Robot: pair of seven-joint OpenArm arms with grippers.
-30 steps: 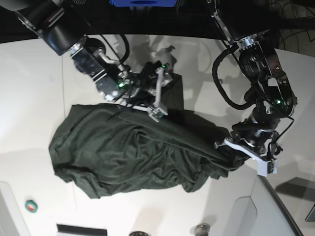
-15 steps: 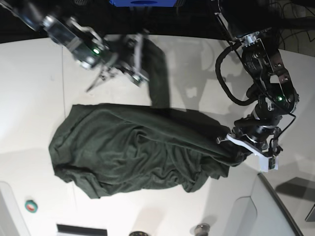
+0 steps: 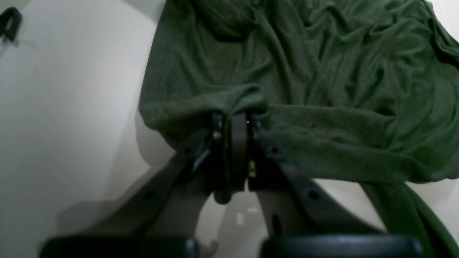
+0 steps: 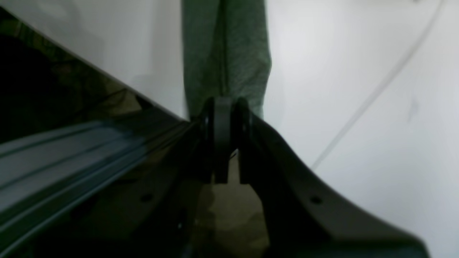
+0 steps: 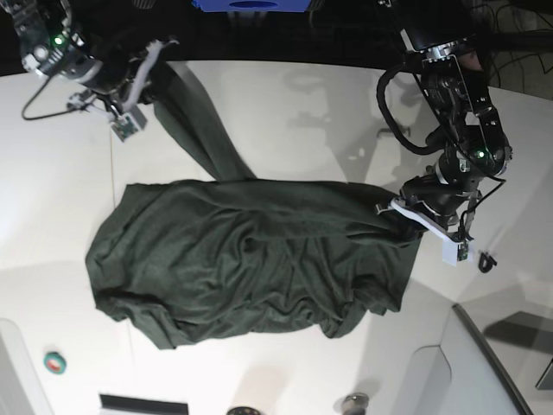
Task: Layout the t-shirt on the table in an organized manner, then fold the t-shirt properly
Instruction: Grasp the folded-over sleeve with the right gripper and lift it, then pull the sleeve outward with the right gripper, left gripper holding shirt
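On the white surface (image 5: 285,104), the right tool (image 5: 143,73) at upper left and the left tool (image 5: 415,216) at right each clench an edge of the green t-shirt (image 5: 242,268).

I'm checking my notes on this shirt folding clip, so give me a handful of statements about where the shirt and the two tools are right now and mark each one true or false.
1. The right tool is shut on a stretched strip of the t-shirt. True.
2. The left tool hangs open above the cloth. False: it is shut on the shirt's edge.
3. The t-shirt lies flat and smooth on the table. False: it is bunched and wrinkled.
4. A small round red and green object sits on the table apart from the shirt. True.
5. The shirt is white. False: it is dark green.
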